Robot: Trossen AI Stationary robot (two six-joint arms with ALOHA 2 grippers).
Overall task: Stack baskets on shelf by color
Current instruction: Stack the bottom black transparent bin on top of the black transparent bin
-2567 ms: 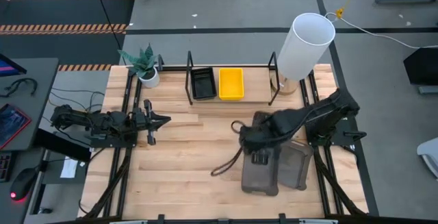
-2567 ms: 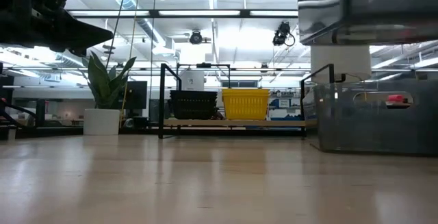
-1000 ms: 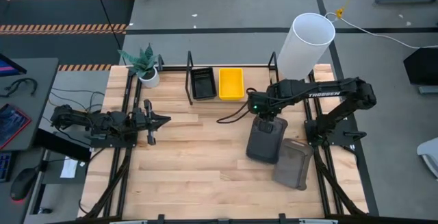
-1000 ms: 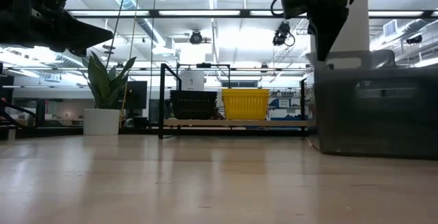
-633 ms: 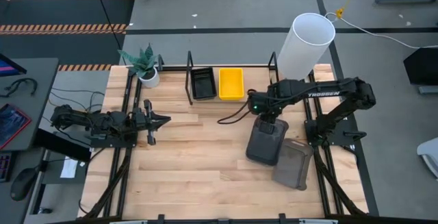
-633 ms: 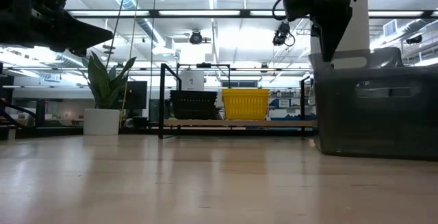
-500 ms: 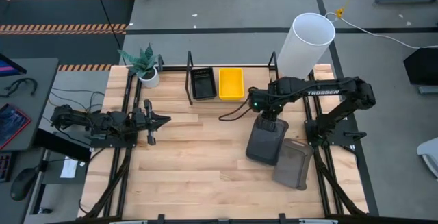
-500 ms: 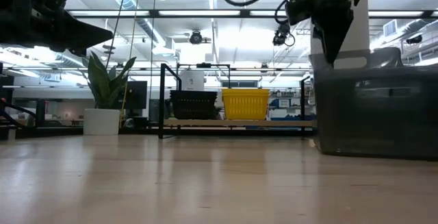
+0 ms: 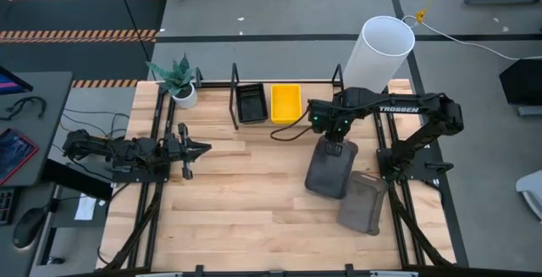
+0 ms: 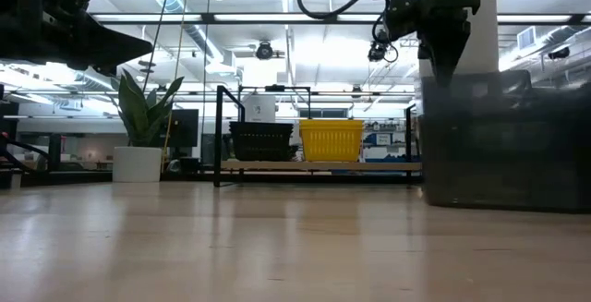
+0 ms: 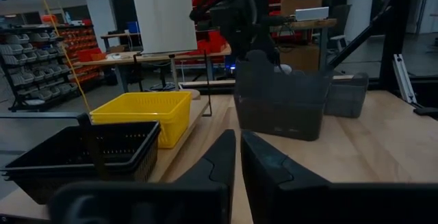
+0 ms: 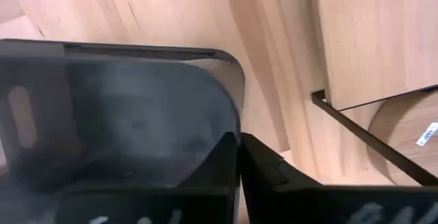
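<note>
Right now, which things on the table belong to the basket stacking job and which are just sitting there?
Job things:
grey basket gripped at its rim by the right gripper
second grey basket
black basket on the shelf
yellow basket on the shelf

Just there:
potted plant
white cylinder
left gripper, idle at the left side

pale matt wooden table (image 9: 237, 192); yellow basket (image 11: 145, 114) fine mesh, probably plastic; grey basket (image 9: 330, 168) smooth, semi-translucent.
</note>
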